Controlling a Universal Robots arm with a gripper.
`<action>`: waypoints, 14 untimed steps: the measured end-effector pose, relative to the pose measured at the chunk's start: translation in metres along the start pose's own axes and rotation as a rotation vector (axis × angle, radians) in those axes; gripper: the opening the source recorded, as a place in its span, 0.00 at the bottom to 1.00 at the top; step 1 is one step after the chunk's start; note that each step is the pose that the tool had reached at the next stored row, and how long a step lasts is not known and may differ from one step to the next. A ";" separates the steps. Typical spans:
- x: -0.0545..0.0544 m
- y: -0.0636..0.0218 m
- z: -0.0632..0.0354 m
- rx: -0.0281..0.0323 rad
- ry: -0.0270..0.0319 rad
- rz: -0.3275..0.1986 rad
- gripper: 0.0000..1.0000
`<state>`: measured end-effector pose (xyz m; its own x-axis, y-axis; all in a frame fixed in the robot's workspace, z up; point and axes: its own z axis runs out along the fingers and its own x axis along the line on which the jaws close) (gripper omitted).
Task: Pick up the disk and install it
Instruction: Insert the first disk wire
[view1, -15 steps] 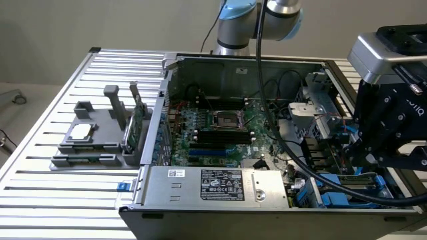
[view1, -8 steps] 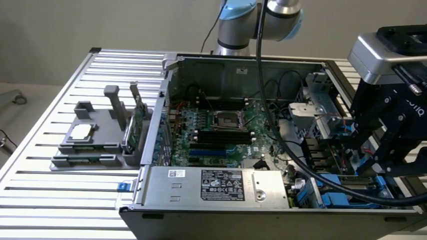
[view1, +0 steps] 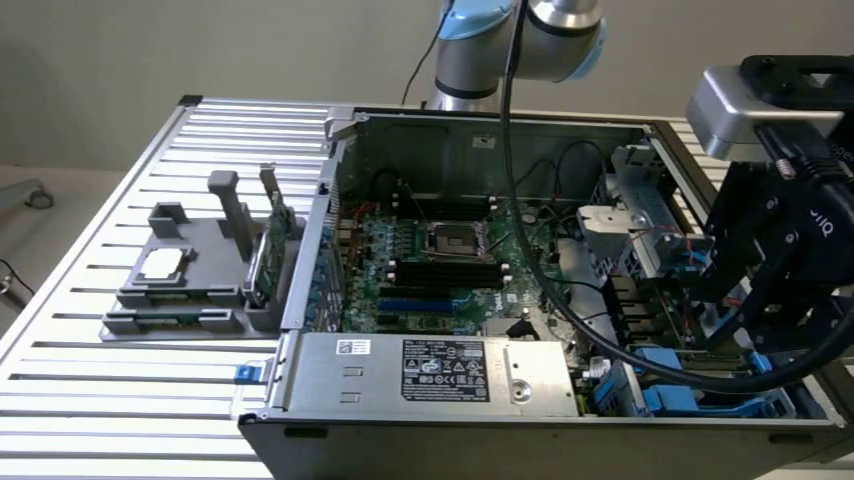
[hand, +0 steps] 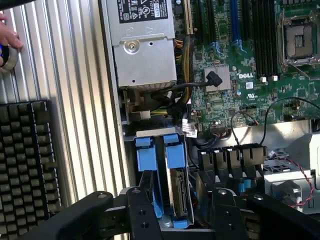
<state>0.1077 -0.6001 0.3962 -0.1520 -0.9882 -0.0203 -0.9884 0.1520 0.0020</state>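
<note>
Hovering over the PC case (view1: 534, 445), tool (hand: 181, 197) has fingers (hand: 142, 210) apart either side of the disk (hand: 176, 182), which stands edge-on in its blue carrier (hand: 172, 155), slotted in the drive bay (hand: 150, 132), so pickup & install look approx. done.

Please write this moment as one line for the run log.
gripper: open, over drive bay | disk: on edge in blue carrier, seated in bay between the fingers | held: nothing
</note>
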 end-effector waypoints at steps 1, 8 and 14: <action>0.000 0.0000 0.0006 0.0003 0.0000 0.018 0.48; 0.000 0.0000 0.0051 0.0030 -0.0002 0.145 0.48; 0.000 0.0000 0.0091 0.0052 -0.0005 0.254 0.48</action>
<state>0.1077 -0.6001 0.3872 -0.3959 -0.9181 -0.0204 -0.9183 0.3960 0.0020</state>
